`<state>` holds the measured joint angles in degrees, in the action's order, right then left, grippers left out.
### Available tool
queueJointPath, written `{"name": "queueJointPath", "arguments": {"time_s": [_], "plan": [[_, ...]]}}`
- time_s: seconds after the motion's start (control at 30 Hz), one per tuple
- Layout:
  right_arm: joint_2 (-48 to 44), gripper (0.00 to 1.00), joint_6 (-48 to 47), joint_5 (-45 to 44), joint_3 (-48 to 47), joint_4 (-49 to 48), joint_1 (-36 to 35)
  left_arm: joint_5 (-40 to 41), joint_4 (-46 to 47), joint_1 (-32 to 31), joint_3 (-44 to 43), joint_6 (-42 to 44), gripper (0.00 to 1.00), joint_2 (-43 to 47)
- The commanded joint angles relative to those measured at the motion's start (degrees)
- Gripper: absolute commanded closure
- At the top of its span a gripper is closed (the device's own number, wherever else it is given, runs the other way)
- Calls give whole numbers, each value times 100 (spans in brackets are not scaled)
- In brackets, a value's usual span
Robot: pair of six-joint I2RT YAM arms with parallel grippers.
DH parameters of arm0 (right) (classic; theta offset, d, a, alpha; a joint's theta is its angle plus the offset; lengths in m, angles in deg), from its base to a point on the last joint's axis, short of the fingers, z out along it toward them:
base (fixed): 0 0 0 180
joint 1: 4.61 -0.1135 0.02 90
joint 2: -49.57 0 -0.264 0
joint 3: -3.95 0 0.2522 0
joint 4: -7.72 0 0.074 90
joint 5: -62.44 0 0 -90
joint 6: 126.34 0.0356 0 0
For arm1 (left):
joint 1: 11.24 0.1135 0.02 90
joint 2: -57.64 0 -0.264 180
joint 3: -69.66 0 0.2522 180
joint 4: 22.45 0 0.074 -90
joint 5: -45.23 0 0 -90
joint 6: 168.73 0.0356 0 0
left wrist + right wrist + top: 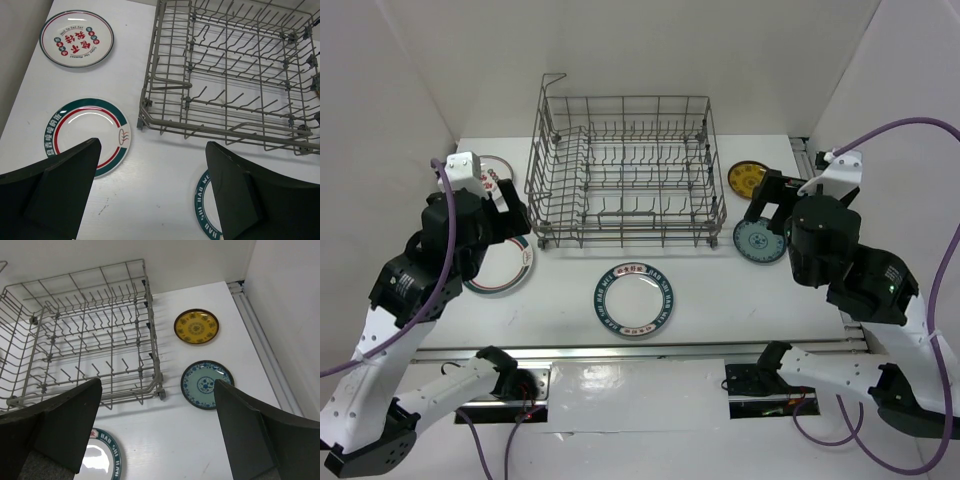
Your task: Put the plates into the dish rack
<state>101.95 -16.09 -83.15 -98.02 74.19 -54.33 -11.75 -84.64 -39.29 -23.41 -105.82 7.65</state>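
Observation:
The empty grey wire dish rack [620,240] stands at the back middle. All plates lie flat on the table. The yellow plate [747,180] and the teal-blue patterned plate [758,241] are to the right of the rack. The lettered-rim plate [635,299] is in front of it. The teal-rim plate [503,268] and the red-marked plate [492,170] are to its left. My left gripper [152,145] is open and empty, hovering between the teal-rim plate [87,131] and the lettered-rim plate [202,205]. My right gripper [158,384] is open and empty, above the table left of the teal-blue plate [205,384].
White walls close in the table on the left, back and right. A metal rail [805,155] runs along the right edge. The left arm partly hides the red-marked plate in the top view.

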Motion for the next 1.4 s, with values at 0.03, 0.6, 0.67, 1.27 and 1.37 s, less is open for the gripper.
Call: {"name": "queueJointPath", "arguments": {"time_s": [0.03, 0.6, 0.67, 1.27, 1.37], "plan": [[-210, 0, 58, -180, 137, -50, 23, -41, 237, -25, 21, 108, 0, 60], [333, 0, 304, -1015, 699, -392, 23, -234, 289, -77, 21, 108, 0, 166], [912, 0, 251, -1155, 621, -630, 23, -357, 290, -77, 100, 108, 0, 166], [3525, 0, -672, 2699, -1464, -2324, 3691, -804, 534, -139, 223, 108, 0, -27], [3341, 0, -585, 4938, -858, -2808, 5245, -954, 772, -139, 100, 108, 0, -317]]}}
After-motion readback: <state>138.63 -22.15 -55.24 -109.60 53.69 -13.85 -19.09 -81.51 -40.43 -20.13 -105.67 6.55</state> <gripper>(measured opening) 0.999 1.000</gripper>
